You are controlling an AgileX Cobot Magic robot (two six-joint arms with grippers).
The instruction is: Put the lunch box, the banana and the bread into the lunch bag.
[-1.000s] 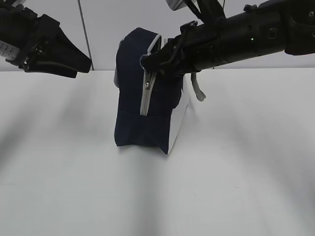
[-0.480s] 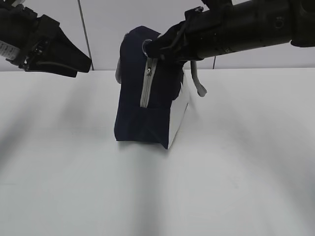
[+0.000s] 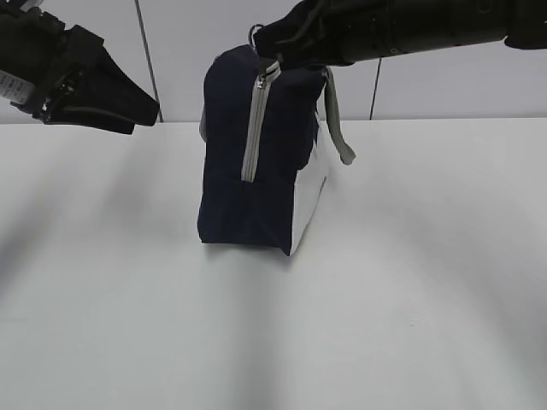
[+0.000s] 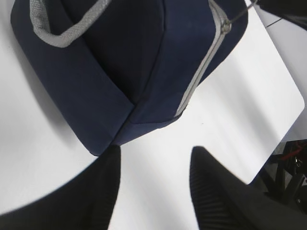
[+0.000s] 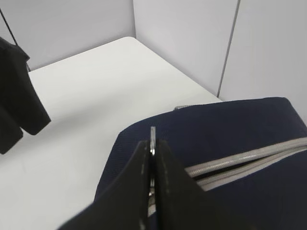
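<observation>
Zipper step in hand: right gripper (image 5: 152,143) pinched shut on the ring pull (image 3: 255,32) at the top of the lunch bag (image 3: 256,162), which stands upright mid-table (image 3: 273,325). Grey zipper (image 3: 252,128) runs down the front face, looks partly open; top end partly hidden by the arm, so can't say how far the slider sits. Left gripper (image 4: 153,191) parked half-open above the table off to one side of the bag, holding nothing. Lunch box, banana, bread not in any view. Next move, probably: drag the pull along the track to open the mouth, with the left steadying the bag since soft fabric will likely lift or tip. Bag: navy woven fabric, white side panel (image 3: 312,201), grey webbing strap (image 3: 335,120), rounded top, boxy base. Table matte white.
</observation>
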